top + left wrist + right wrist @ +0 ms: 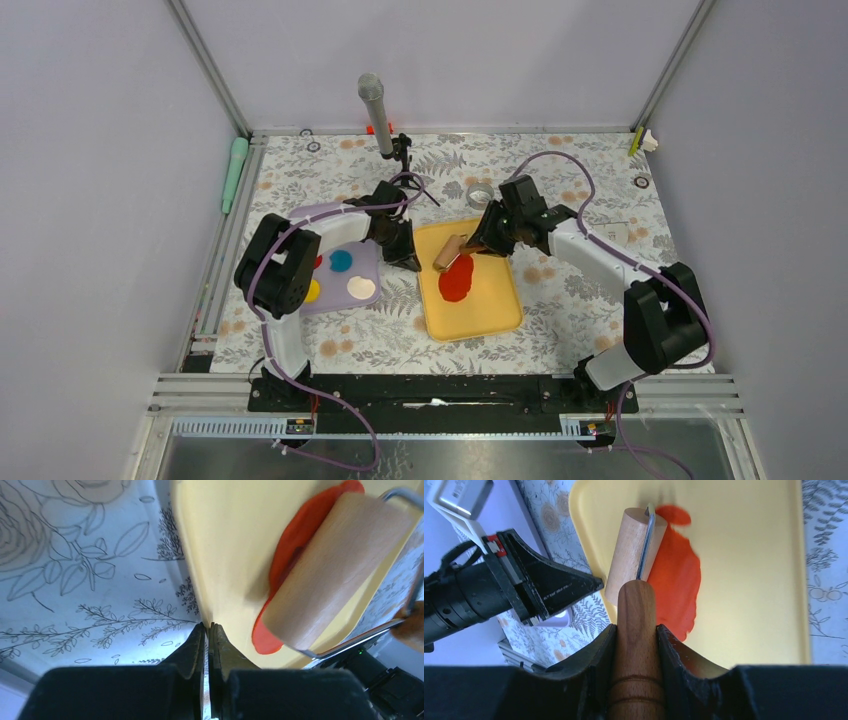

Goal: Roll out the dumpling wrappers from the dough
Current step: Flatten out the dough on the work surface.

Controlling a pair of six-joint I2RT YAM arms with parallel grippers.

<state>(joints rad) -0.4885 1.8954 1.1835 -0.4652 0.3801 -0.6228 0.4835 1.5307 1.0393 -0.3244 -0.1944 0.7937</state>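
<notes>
top: overhead, far | wrists: close, low, both facing yellow tray [225,540]

Overhead view: bright, even light from above, with only faint, soft shadows on the floral tablecloth [570,300]. My left wrist view: washed out with a bluish cast, the wooden roller [330,570] slightly soft and throwing a dim shadow on the yellow tray [225,540]. My right wrist view: tray crisp, my own fingers [591,675] dark and blurred up close.

One red wrapper [456,282], one roller [450,251], two trays [495,305] [336,302] — four discs [341,260] [312,291] [361,289]: red, blue, yellow, cream
</notes>
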